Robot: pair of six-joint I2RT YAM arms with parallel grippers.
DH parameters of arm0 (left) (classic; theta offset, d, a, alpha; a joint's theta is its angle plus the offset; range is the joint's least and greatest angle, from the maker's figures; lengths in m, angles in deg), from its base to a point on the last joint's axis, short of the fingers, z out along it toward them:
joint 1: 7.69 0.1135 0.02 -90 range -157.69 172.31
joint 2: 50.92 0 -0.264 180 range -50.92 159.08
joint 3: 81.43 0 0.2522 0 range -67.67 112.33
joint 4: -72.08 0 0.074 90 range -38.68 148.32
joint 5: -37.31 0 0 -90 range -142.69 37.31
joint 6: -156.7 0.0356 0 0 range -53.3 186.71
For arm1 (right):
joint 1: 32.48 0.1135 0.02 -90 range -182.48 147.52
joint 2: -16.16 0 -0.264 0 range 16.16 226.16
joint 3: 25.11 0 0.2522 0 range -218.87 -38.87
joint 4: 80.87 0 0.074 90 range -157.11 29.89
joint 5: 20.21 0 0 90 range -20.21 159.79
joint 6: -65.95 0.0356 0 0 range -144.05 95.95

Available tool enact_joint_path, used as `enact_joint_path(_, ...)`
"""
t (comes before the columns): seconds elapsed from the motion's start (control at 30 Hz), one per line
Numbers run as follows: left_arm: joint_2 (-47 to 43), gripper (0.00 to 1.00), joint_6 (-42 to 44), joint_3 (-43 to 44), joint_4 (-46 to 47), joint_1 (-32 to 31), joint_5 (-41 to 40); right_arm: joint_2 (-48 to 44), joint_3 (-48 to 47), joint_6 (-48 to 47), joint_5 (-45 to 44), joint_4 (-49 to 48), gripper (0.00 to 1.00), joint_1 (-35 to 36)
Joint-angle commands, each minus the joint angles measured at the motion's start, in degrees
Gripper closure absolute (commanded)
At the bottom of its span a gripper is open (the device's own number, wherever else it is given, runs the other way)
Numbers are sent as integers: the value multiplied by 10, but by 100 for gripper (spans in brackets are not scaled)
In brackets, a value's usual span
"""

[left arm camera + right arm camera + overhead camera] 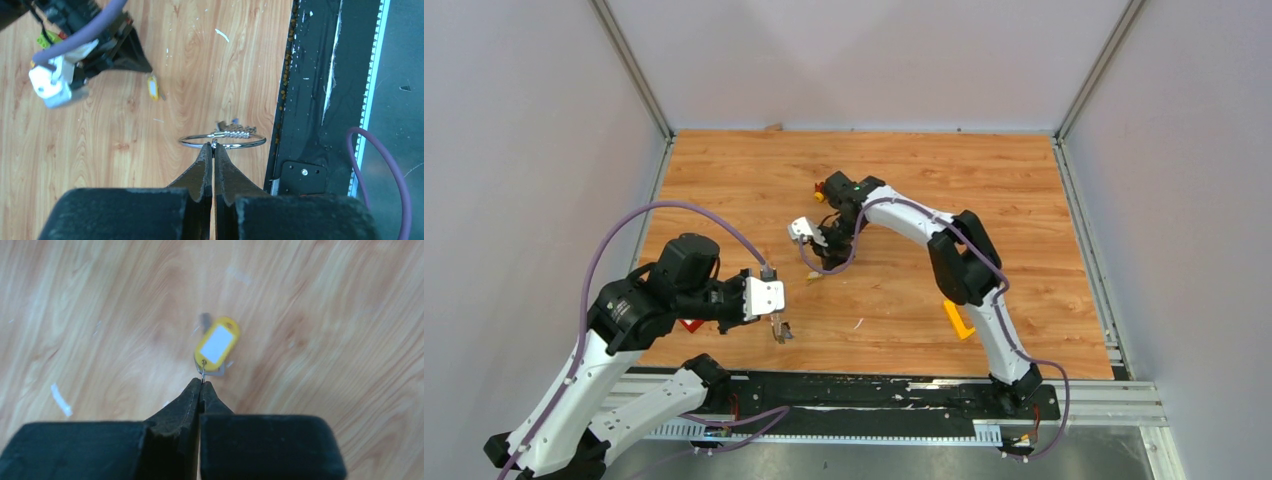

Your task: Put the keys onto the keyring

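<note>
1. Two arms work over a wooden worktop: the left arm is bent at the near-left corner, and the right arm reaches in towards the middle.
2. On the left arm, the left jaws are pressed shut on the keyring, pinching its thin wire on the near side of the loop.
3. Seen from the left wrist, the keyring lies almost edge-on and roughly level, sticking out past the tips.
4. A small bunch of silver keys sits against the far side of the ring; how many there are cannot be told.
5. The keyring is held close to the front edge of the worktop, just beside the black rail.
6. On the right arm, the right jaws are closed tight on the tiny wire loop at the end of a yellow tag with a white label.
7. A bit of grey metal shows behind the tag's near end, too blurred to make out.
8. The yellow tag is near the middle of the worktop, well apart from the keyring; whether it touches the wood cannot be told.
9. A yellow plastic piece lies near the front right, partly hidden by the right arm.
</note>
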State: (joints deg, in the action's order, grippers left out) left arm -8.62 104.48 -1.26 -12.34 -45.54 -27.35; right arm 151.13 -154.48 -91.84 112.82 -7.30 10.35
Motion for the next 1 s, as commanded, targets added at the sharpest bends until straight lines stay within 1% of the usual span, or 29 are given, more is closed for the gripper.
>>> enact_joint_path(0.0, 2, 100, 10, 14, 14, 2, 12, -116, 154, 48, -12, -97, 100, -22)
enact_joint_path(0.1, 10, 100, 10, 12, 20, 2, 19, -176, 256, 78, -31, -166, 100, -37)
enact_joint_path(0.27, 22, 100, 11, 11, 32, 2, 31, -252, 391, 108, -81, -252, 100, -52)
enact_joint_path(0.37, 27, 100, 10, 11, 40, 2, 34, -283, 454, 130, -107, -302, 100, -52)
enact_joint_path(0.47, 31, 100, 10, 11, 45, 2, 38, -300, 498, 146, -127, -344, 100, -52)
enact_joint_path(0.7, 31, 100, 7, 11, 46, 2, 39, -305, 505, 156, -139, -363, 98, -53)
enact_joint_path(0.97, 25, 100, 8, 14, 44, 2, 35, -306, 491, 145, -114, -340, 90, -52)
